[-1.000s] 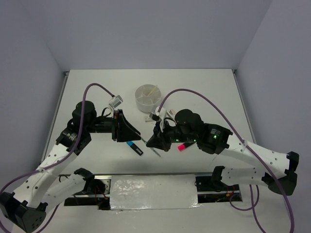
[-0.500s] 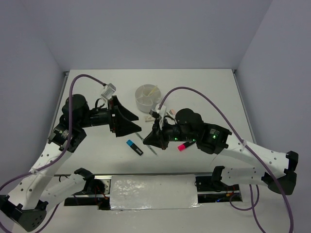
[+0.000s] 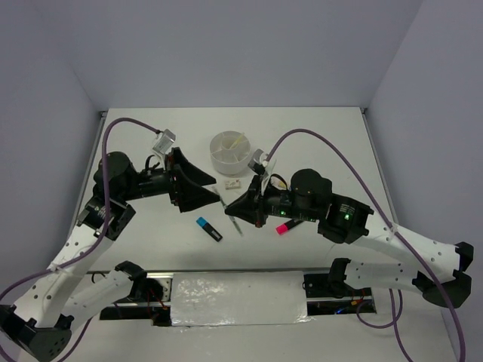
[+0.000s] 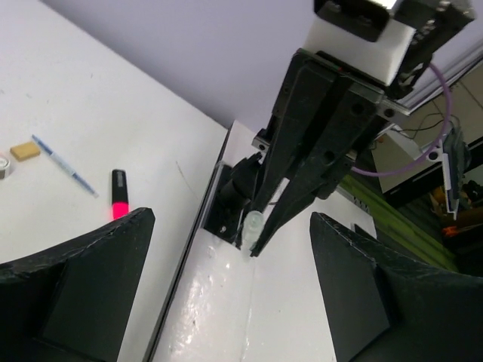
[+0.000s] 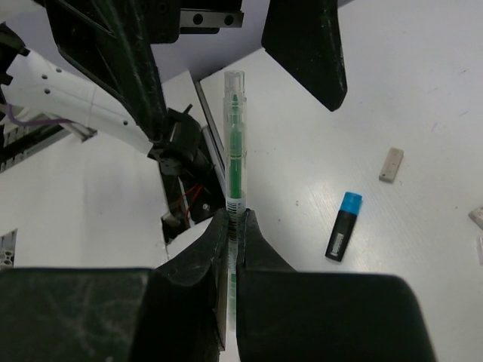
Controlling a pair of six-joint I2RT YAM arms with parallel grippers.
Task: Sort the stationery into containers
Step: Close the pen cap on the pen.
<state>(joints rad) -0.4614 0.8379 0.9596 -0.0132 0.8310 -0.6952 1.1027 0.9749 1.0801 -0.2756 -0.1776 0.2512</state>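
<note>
Clamping the green pen (image 5: 235, 139), the right gripper (image 5: 233, 217) hides part of its middle.

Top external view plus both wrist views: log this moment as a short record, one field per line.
left gripper: open, nothing between its fingers, pointed toward the right gripper
right gripper: shut on the green pen, which sticks out past the fingertips
organiser cup: far centre of the table, yellow pen inside
loose on table: blue highlighter, pink highlighter, thin blue pen, beige eraser
sorting: not finished
</note>
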